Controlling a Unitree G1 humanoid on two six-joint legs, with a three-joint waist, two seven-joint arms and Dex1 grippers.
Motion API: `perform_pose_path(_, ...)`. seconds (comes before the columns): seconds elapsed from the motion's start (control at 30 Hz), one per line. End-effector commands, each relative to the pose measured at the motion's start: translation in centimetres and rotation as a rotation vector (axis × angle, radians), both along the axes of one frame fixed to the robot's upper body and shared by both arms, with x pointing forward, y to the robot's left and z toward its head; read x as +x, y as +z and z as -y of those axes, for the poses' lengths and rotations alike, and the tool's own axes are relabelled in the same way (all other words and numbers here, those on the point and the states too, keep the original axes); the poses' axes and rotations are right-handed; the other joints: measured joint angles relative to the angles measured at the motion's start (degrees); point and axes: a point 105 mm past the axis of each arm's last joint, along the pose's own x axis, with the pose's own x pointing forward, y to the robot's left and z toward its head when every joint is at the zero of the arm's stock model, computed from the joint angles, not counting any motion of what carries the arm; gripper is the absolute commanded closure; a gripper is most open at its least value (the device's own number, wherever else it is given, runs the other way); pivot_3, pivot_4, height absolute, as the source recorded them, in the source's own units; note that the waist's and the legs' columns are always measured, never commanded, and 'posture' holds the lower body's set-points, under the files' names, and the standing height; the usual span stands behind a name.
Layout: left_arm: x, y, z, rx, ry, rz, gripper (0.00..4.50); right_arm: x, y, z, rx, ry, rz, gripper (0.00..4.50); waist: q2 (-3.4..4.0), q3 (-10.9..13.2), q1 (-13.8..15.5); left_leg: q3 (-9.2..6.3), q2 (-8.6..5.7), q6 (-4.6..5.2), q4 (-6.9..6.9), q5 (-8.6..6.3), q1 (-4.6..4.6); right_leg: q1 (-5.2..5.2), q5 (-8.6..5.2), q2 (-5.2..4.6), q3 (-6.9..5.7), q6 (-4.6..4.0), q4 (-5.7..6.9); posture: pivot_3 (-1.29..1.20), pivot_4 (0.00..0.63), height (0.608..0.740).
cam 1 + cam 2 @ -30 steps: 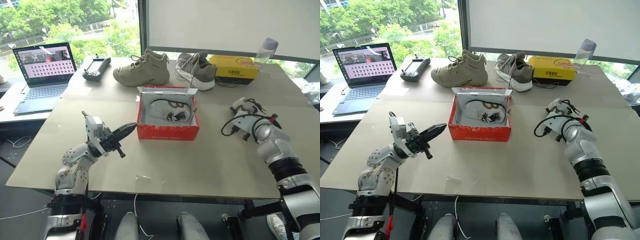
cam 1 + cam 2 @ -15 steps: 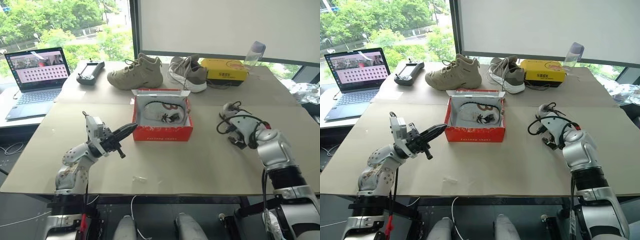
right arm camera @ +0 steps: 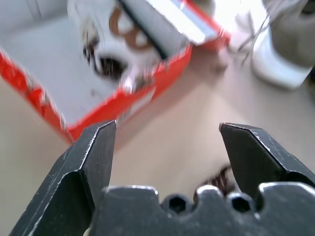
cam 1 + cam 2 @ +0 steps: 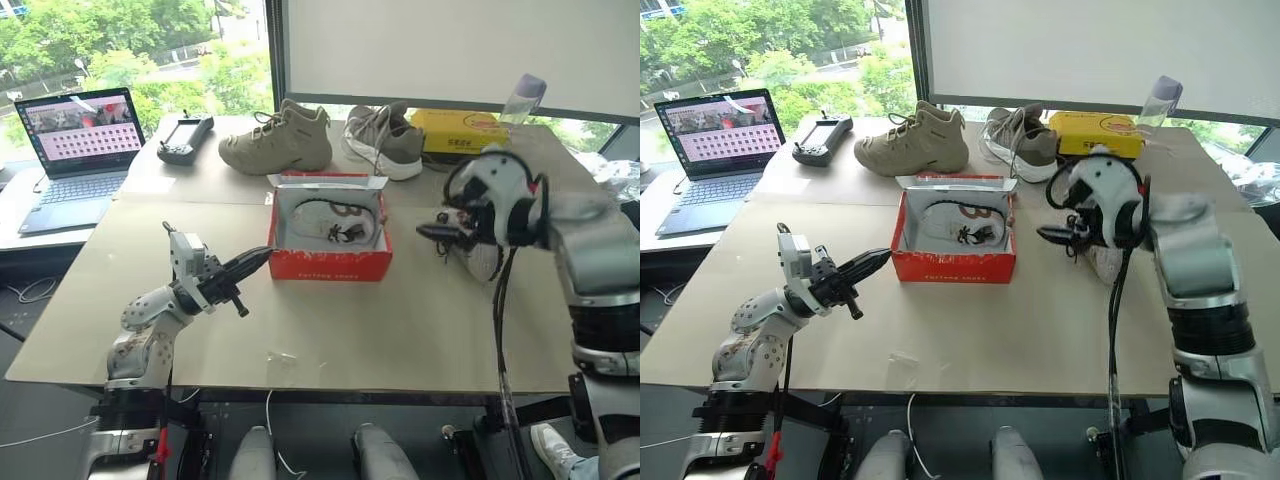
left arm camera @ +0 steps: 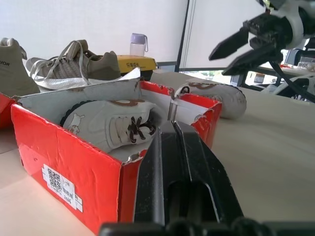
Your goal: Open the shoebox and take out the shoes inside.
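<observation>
On the cardboard-covered table (image 4: 330, 330), head views: the shoebox (image 4: 330, 263) stands open at centre, lid off or folded behind, pale lining exposed. One shoe in the box (image 4: 330, 220), off-white with dark laces, lies inside. A second shoe on the table (image 4: 1102, 262) rests just right of the box, largely masked by the right arm. Judgement: opening done, one shoe out, one left to lift. Right gripper (image 4: 432, 232) hangs in the air between box and freed shoe, fingers parted, holding nothing, pointing toward the box. Left gripper (image 4: 262, 259) is closed to a point, empty, aimed at the box's near left corner without touching it. Behind: tan boot (image 4: 278, 140), grey sneaker (image 4: 385, 140), yellow box (image 4: 462, 130), laptop (image 4: 75, 140).

Left wrist view: box wall (image 5: 69, 162) close ahead, torn at the corner; boxed shoe (image 5: 110, 125) lies on its side. Freed shoe (image 5: 216, 96) beyond the far wall, its heel cut off by that wall. Right gripper (image 5: 246, 46) overhead, spread.

Right wrist view: blurred; own fingers (image 3: 96, 147) stand wide with box (image 3: 123, 105) and its shoe (image 3: 106, 54) beyond. Whether the dark patch between the fingers is the freed shoe's laces cannot be told.
</observation>
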Motion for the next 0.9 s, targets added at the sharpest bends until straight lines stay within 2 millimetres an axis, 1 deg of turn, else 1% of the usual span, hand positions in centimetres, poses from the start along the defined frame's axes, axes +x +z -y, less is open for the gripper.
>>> perform_pose_path(0.03,-0.3,1.0,0.0,0.005,0.002,0.046,4.50,0.1,2.8,-2.5,0.019,0.064,0.109,0.50,0.00,0.00,-0.06,0.00,0.00,0.00,0.00,0.00,-0.04,-0.05,0.00,0.00,0.01,-0.01,0.00,0.00,0.150,0.712)
perform_pose_path(0.1,-0.2,1.0,0.0,0.005,0.005,0.045,4.50,0.2,3.0,-5.1,0.040,0.127,0.120,0.50,0.00,0.00,-0.37,0.02,0.00,0.00,0.01,0.00,-0.20,-0.29,0.05,0.00,0.05,0.04,0.07,0.00,0.150,0.712)
perform_pose_path(0.13,-0.2,1.0,0.0,0.005,0.006,0.044,4.50,0.1,2.8,-6.7,0.038,0.169,0.119,0.50,0.00,0.00,-0.51,0.04,0.00,0.01,0.00,0.01,-0.23,-0.35,0.16,0.01,0.07,0.23,0.13,0.00,0.150,0.712)
perform_pose_path(0.2,-0.2,1.0,0.0,0.004,0.008,0.042,4.50,0.1,1.9,-9.6,0.027,0.248,0.108,0.50,0.01,0.00,-0.64,0.02,0.01,0.01,-0.05,0.01,-0.25,-0.45,0.20,0.04,0.07,0.30,0.24,0.00,0.150,0.712)
perform_pose_path(0.4,-0.3,0.9,0.0,0.004,0.011,0.039,4.50,2.2,-0.9,-13.3,-0.067,0.310,0.091,0.50,0.02,0.01,0.08,0.00,0.01,0.01,0.07,0.01,-0.42,-0.49,0.20,0.04,0.02,0.31,0.26,0.00,0.150,0.712)
perform_pose_path(0.47,-0.2,0.9,0.0,0.003,0.013,0.039,4.50,2.9,-1.8,-14.0,-0.115,0.328,0.102,0.50,0.02,0.01,0.37,-0.01,0.01,0.01,0.10,0.02,-0.45,-0.48,0.22,0.04,0.01,0.32,0.22,0.00,0.150,0.712)
perform_pose_path(0.53,-0.3,0.9,0.0,0.002,0.015,0.039,4.50,4.2,-2.8,-14.3,-0.191,0.314,0.128,0.50,0.02,0.01,0.42,0.00,0.01,0.01,0.10,0.02,-0.45,-0.50,0.22,0.04,0.01,0.31,0.22,0.00,0.150,0.712)
perform_pose_path(0.6,-0.4,1.0,-0.1,0.002,0.018,0.039,4.50,5.5,-3.9,-14.1,-0.283,0.289,0.150,0.50,0.02,0.01,0.42,-0.01,0.01,0.01,0.07,0.02,-0.45,-0.54,0.23,0.04,0.00,0.31,0.25,0.00,0.150,0.712)
perform_pose_path(0.67,-0.4,1.0,-0.1,0.002,0.022,0.039,4.50,6.3,-5.0,-13.8,-0.354,0.275,0.159,0.50,0.02,0.01,0.53,-0.03,0.01,0.01,0.04,0.02,-0.45,-0.54,0.23,0.04,-0.02,0.30,0.24,0.00,0.150,0.712)
perform_pose_path(0.73,-0.5,1.0,-0.3,0.003,0.030,0.041,4.50,7.2,-6.6,-13.1,-0.456,0.243,0.169,0.50,0.02,0.01,0.66,-0.02,0.01,0.01,0.01,0.01,-0.46,-0.54,0.22,0.04,-0.02,0.30,0.22,0.00,0.150,0.712)
perform_pose_path(0.8,-0.5,1.1,-0.5,0.005,0.035,0.042,4.50,7.6,-7.6,-12.7,-0.512,0.236,0.168,0.50,0.03,0.01,0.73,-0.03,0.00,0.01,-0.01,0.01,-0.47,-0.56,0.22,0.04,-0.02,0.30,0.21,0.00,0.150,0.712)
perform_pose_path(0.9,-0.6,1.1,-0.6,0.007,0.038,0.041,4.50,7.7,-8.8,-12.9,-0.527,0.243,0.147,0.50,0.03,0.01,0.76,-0.03,0.01,0.01,-0.02,0.02,-0.47,-0.56,0.22,0.04,-0.02,0.30,0.23,0.00,0.150,0.712)
